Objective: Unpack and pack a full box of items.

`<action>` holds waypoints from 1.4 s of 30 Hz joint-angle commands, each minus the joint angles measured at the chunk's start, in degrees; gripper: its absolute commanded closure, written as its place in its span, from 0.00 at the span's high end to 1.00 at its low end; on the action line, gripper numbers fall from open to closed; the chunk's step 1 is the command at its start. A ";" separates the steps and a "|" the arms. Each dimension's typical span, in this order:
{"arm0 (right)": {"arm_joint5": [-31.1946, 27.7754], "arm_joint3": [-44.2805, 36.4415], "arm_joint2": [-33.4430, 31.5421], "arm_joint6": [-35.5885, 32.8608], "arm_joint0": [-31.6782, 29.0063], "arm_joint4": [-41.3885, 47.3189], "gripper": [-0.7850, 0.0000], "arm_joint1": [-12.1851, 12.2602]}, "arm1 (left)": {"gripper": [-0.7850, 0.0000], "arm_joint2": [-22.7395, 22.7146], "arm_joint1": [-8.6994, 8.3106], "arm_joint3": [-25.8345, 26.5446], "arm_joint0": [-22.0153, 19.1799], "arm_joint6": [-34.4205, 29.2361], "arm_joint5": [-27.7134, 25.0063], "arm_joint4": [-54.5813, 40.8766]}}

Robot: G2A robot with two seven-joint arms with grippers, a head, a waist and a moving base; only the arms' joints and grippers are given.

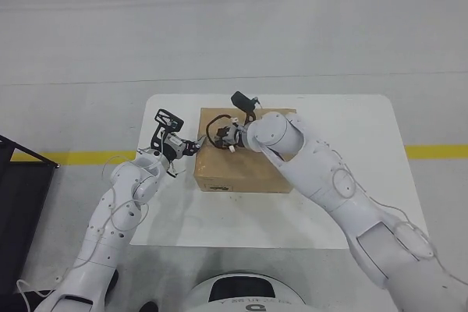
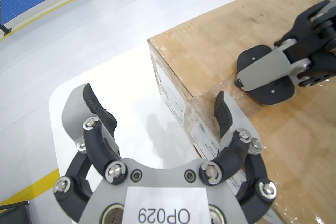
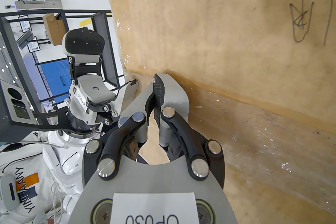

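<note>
At the left edge of the box (image 1: 246,171), left gripper (image 2: 155,101) wide astride it, right gripper (image 3: 155,84) closed.

White rectangular table (image 1: 335,140) with rounded corners. One closed, tape-sealed cardboard box (image 1: 234,168) rests flat on it, nearer the far edge.

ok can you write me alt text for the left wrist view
The left gripper is open at the middle of a top edge of a taped cardboard box, which sits on a white table. Farther along, the right gripper is shut, with its tip on the box top by the clear tape.
</note>
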State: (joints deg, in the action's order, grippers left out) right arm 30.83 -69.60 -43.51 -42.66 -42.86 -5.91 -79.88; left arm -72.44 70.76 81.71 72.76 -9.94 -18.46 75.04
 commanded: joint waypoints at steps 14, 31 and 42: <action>-0.61 -7.24 -9.39 -0.56 -7.91 -3.13 0.00 3.65 | 1.00 0.00 0.00 0.00 0.00 0.00 0.00 0.00; 1.53 -17.05 -18.73 -2.45 -17.48 -5.58 0.00 7.13 | 1.00 0.00 0.00 0.00 0.00 0.00 0.00 0.00; 3.01 -21.21 -22.11 -0.57 -21.60 -5.30 0.00 8.10 | 1.00 0.00 0.00 0.00 0.00 0.00 0.00 0.00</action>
State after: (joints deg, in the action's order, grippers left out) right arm 33.64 -90.39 -65.26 -43.56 -64.07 -11.29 -71.85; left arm -72.44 70.76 81.72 72.75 -9.94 -18.46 75.04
